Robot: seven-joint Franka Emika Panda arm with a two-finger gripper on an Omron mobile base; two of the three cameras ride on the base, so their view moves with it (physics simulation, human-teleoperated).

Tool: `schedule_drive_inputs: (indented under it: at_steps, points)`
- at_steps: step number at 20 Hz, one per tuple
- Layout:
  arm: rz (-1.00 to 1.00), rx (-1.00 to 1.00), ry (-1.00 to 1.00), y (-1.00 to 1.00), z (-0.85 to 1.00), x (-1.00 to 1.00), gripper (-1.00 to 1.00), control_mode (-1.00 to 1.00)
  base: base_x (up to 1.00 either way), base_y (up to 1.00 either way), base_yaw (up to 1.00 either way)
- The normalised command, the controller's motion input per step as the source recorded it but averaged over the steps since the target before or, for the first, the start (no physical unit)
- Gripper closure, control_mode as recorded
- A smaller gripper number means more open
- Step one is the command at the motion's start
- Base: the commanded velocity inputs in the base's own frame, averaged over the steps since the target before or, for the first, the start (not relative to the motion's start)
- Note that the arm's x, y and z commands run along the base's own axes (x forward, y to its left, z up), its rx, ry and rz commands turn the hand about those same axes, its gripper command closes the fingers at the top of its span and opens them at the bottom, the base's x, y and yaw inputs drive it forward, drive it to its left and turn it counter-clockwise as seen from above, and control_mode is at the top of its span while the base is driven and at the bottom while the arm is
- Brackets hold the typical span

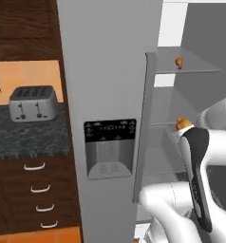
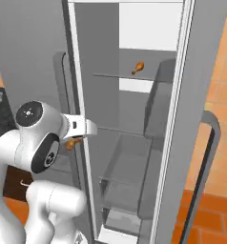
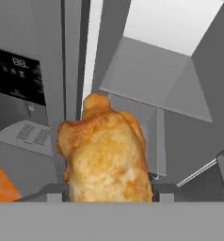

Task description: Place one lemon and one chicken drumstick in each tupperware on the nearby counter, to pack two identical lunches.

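Left base view: one chicken drumstick [image 1: 183, 124] — golden-orange, lumpy — pokes up just above the white arm at centre right, in front of the open fridge [image 1: 181, 95]. A second, smaller drumstick [image 1: 179, 62] sits on an upper glass shelf [image 1: 195, 70] toward the upper right. At left a chrome four-slot toaster [image 1: 32, 103] stands on the desk [image 1: 29, 137], black stone with grey veins, above dark wood drawers [image 1: 39, 199] with curved silver handles. The closed grey fridge door in the middle carries a dark dispenser panel [image 1: 110, 147]. The wall behind the toaster is orange tile.

Right base view: the held drumstick [image 2: 73, 142] shows as an orange lump under the hand [image 2: 79, 136], at left centre by the fridge's edge. The other drumstick [image 2: 138, 67] lies tilted on the top shelf [image 2: 120, 76], near the upper middle. Shelves and bins look pale and translucent; the floor is orange tile.

Hand view: the drumstick [image 3: 104, 150] sits in the lower middle, crisp and mottled brown-gold, bulbous end nearest, clamped between the two dark fingers [image 3: 164, 189] of the hand [image 3: 109, 190].
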Motion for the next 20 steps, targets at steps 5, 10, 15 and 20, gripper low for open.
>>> schedule_drive_inputs:
  at_steps: [5, 10, 15, 20]
  points:
    - [0.00, 0.00, 0.00, 0.00, 0.00, 0.00, 1.00, 1.00, -1.00, 1.00, 0.00]
    - [0.00, 0.00, 0.00, 0.00, 0.00, 0.00, 1.00, 1.00, -0.70, 1.00, 0.00]
    - [0.00, 0.00, 0.00, 0.00, 0.00, 0.00, 1.00, 1.00, -0.07, 1.00, 0.00]
    - [0.00, 0.00, 0.00, 0.00, 0.00, 0.00, 1.00, 1.00, 0.01, 1.00, 0.19]
